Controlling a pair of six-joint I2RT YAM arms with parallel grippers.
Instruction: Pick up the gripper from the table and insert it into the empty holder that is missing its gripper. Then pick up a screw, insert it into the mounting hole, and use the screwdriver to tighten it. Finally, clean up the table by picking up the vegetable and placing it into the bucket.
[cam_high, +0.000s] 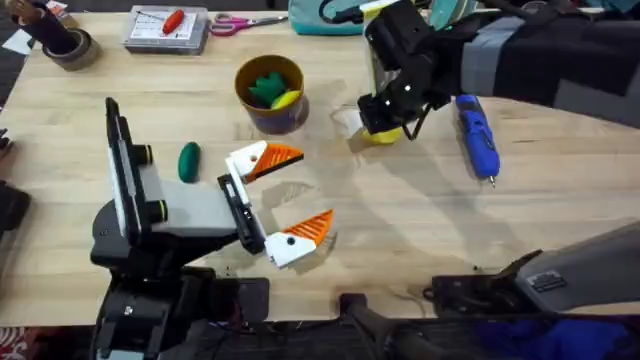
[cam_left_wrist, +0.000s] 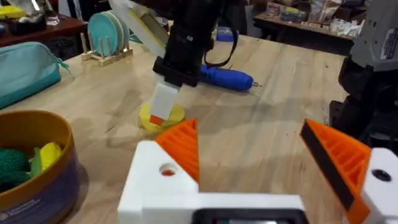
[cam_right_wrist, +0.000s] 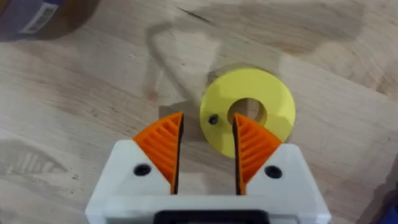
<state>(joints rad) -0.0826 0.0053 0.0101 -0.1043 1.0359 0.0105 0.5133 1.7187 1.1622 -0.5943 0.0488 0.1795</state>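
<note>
Hovering low over the flat yellow plastic ring (cam_right_wrist: 249, 118), right pincer (cam_right_wrist: 207, 152) with orange ribbed fingers (cam_right_wrist: 163, 146) parted by a narrow gap, pinching nothing; tips just over the ring's near rim, beside a small dark screw (cam_right_wrist: 213, 119) lying on the ring next to its centre hole. Just beyond that, toward the right edge of the light wooden tabletop (cam_high: 400, 230), blue cylindrical powered screwdriver (cam_high: 477, 135) lying flat, thin metal tip pointing toward the arms' bases. On the ring's other side, round cup-shaped bucket (cam_high: 270, 92) with yellow rim and dark purplish outside, bright green leafy toy and yellow toy inside. Nearer the bases, left pincer (cam_high: 283, 196) spread wide, empty, held well above mid-tabletop. Small glossy dark green oval vegetable (cam_high: 189, 161) lying on the tabletop just beside the left arm, apart from both pincers.
</note>
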